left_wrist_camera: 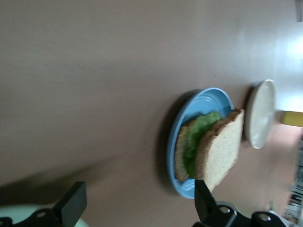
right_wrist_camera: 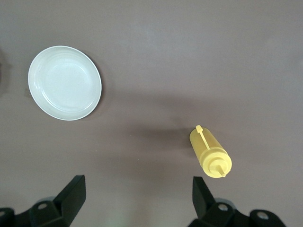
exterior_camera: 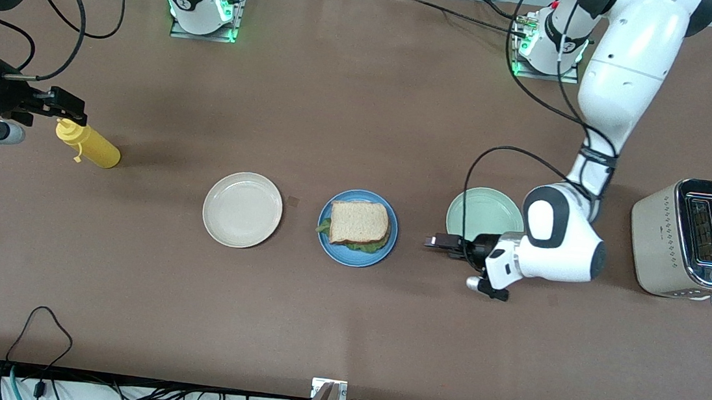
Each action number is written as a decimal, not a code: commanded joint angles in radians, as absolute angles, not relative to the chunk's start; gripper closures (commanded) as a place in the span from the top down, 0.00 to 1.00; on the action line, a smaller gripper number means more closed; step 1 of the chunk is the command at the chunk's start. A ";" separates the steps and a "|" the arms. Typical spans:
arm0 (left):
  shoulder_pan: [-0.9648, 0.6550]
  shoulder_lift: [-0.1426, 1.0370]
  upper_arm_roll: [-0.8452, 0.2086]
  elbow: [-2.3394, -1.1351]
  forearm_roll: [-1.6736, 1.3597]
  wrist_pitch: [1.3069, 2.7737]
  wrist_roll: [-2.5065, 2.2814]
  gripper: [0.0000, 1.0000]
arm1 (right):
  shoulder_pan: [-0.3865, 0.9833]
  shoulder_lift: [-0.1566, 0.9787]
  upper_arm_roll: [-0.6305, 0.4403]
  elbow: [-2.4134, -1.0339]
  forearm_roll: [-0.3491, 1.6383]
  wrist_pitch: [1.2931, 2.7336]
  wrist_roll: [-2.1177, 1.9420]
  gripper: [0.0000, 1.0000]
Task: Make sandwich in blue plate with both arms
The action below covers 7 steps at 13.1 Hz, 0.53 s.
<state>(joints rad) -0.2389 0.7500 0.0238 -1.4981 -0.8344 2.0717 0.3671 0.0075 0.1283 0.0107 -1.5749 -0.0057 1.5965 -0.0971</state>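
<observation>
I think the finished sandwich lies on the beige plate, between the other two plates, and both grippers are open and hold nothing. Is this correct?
Not quite: the sandwich lies on the blue plate, as the front view shows. The beige plate is bare. The rest holds: left gripper and right gripper are open, holding nothing.

Worktop [exterior_camera: 330,328]: plain brown
Blue plate [exterior_camera: 354,256]: sky blue
Sandwich [exterior_camera: 358,223]: light brown bread, green lettuce
Beige plate [exterior_camera: 242,209]: off-white
Pale green plate [exterior_camera: 484,213]: mint
Bottle [exterior_camera: 88,143]: yellow
Toaster [exterior_camera: 692,239]: beige, chrome top
</observation>
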 commanded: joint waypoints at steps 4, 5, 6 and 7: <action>-0.232 0.574 0.165 -1.484 -0.351 1.892 0.178 1.00 | 0.005 0.143 0.017 -1.551 -0.008 1.597 -0.086 1.00; -0.230 0.555 0.190 -1.462 -0.259 1.829 0.170 1.00 | 0.006 0.144 0.017 -1.551 -0.006 1.604 -0.086 1.00; -0.230 0.537 0.216 -1.441 -0.202 1.771 0.169 1.00 | 0.005 0.146 0.017 -1.549 -0.008 1.609 -0.084 1.00; -0.230 0.519 0.259 -1.419 -0.174 1.722 0.170 1.00 | -0.001 0.155 0.015 -1.549 -0.006 1.615 -0.084 1.00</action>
